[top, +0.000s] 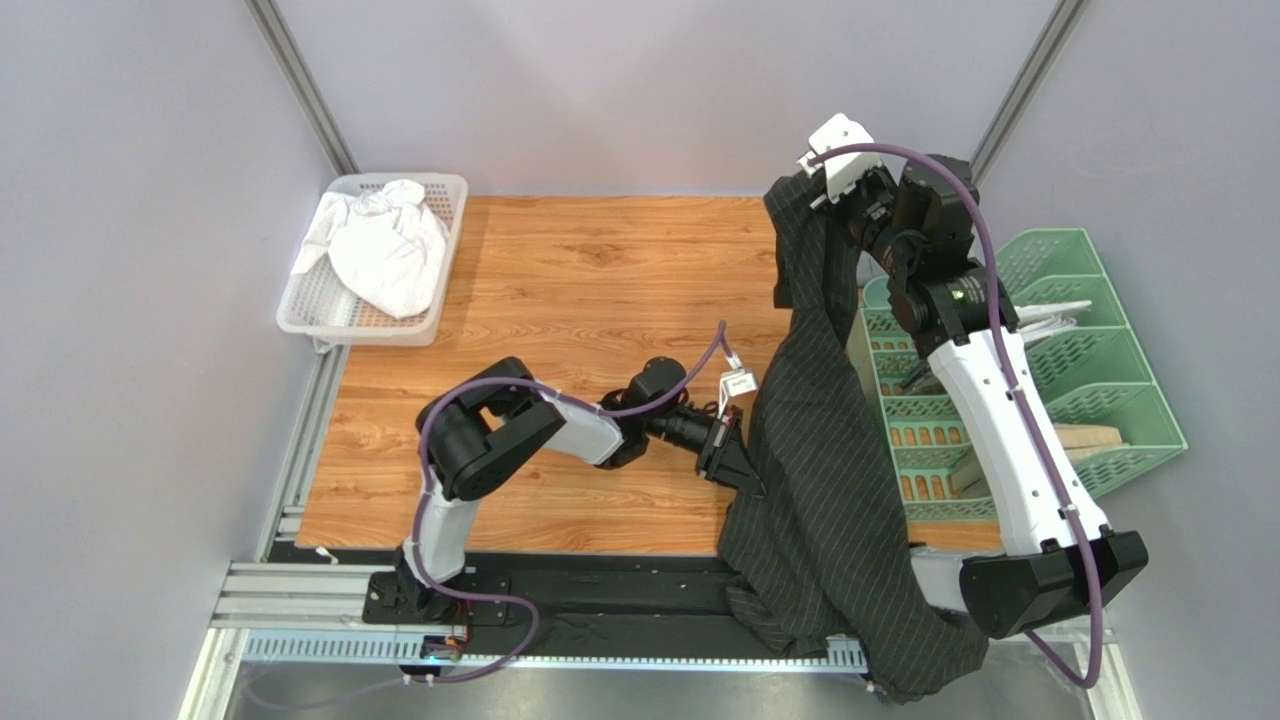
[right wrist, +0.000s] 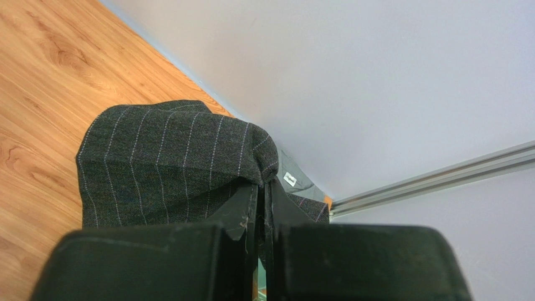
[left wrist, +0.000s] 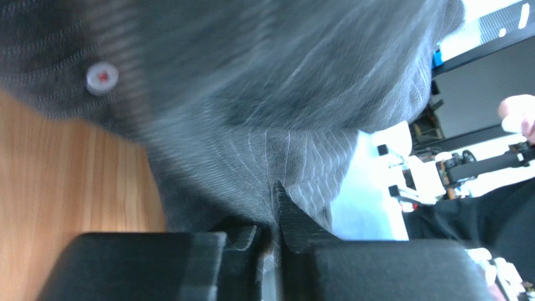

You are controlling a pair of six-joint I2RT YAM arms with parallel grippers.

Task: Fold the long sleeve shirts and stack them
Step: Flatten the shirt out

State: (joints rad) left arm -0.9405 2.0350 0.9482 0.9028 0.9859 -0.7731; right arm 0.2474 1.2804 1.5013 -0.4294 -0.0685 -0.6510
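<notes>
Clearly soft and limp, the black pinstriped shirt (top: pixel 819 435) hung in a long drape from the right gripper (right wrist: pixel 264 188), whose jaws were pressed together on a fold of cloth near its top. The lower end trailed past the table's (top: pixel 601 285) near edge. The left gripper (left wrist: pixel 271 213) had its jaws nearly together, pinching the shirt's side edge just at its tips, a button (left wrist: pixel 102 77) above them. Such cloth would likely sag and slip, so seams, collar or shoulders look like the best holds. Well away to the left gripper's far left sat a white basket (top: pixel 353 327) holding a bundled pale garment (top: pixel 388 248). Beside the right arm stood a green rack (top: pixel 1142 405), its contents unclear.
</notes>
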